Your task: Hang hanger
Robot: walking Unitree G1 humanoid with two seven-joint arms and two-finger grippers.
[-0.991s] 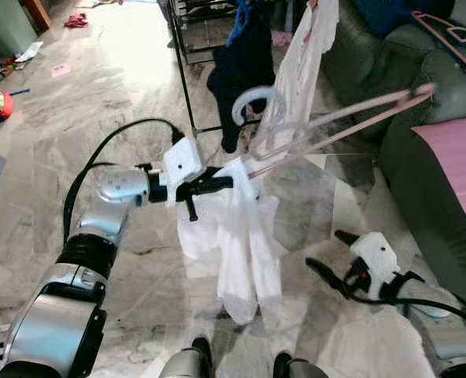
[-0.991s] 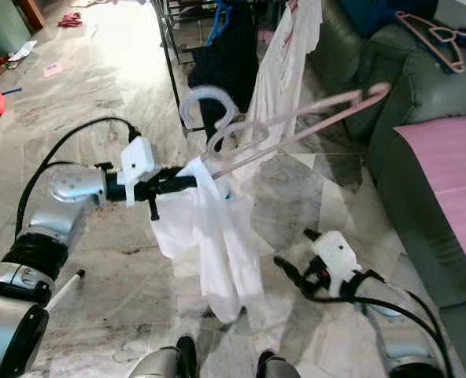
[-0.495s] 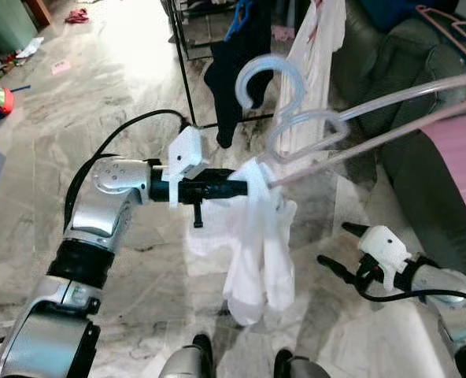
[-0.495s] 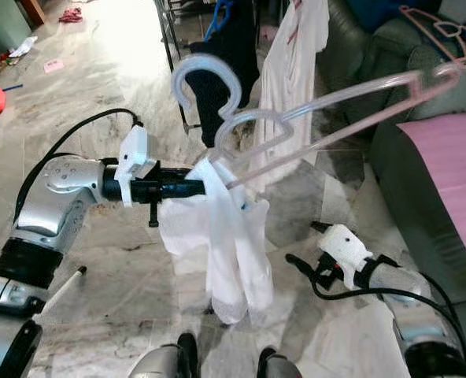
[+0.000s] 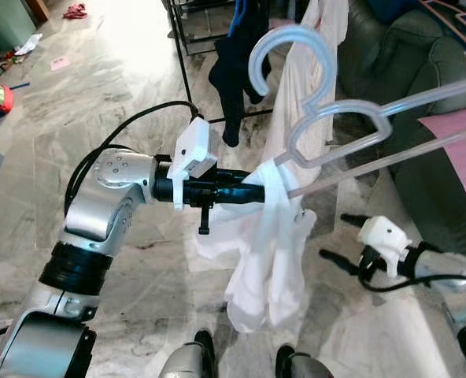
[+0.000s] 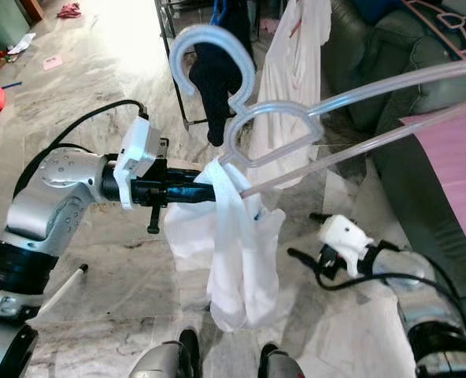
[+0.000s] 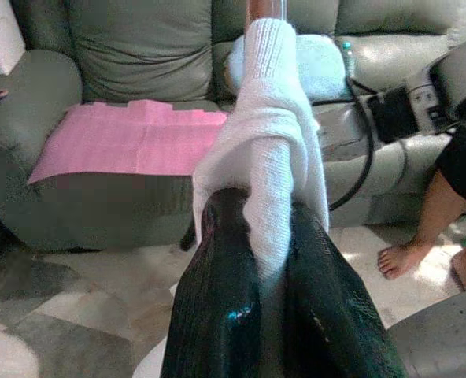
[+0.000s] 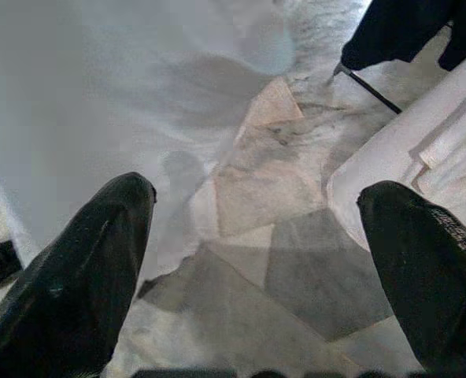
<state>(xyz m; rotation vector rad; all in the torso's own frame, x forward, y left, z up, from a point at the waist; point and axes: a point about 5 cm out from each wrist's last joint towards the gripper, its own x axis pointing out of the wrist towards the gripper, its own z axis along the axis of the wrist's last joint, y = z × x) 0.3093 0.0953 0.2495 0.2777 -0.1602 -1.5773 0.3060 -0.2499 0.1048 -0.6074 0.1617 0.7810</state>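
1. The robot's feet (image 5: 241, 364) stand on a marble floor (image 5: 115, 102). Just above them hangs a white cloth (image 5: 268, 260), and everything else is placed from that cloth.
2. The left gripper (image 5: 253, 193) reaches in from the robot's left and pinches the top of the cloth. In the left wrist view its two black fingers (image 7: 225, 315) are pressed together on the bunched white fabric.
3. The clear plastic hanger (image 5: 335, 130) rises from the same pinch point. Its bars run out to the robot's right, and its hook (image 5: 284, 51) stands up above the cloth, in open air and caught on nothing.
4. The right gripper (image 5: 339, 236) sits low on the cloth's right side. Its fingers are spread wide and hold nothing.
5. The task looks partly done: the hanger is lifted and carried with the cloth on it, but its hook has yet to go over a rail.
6. Beyond the cloth stands a black clothes rack (image 5: 187, 63), with a dark garment (image 5: 237, 55) and a white garment (image 5: 308, 55) hanging on it. This rack seems the likely place for the hanger.
7. To the right of the cloth is a grey-green sofa (image 5: 422, 63) with a pink sheet (image 5: 465, 138) on its seat and a pink hanger (image 6: 445, 20) on its arm.
8. In the left wrist view a person's bare foot (image 7: 398, 256) rests on the floor by the sofa.
9. Far off to the cloth's left, small bits of clutter lie on the pale, sunlit floor.
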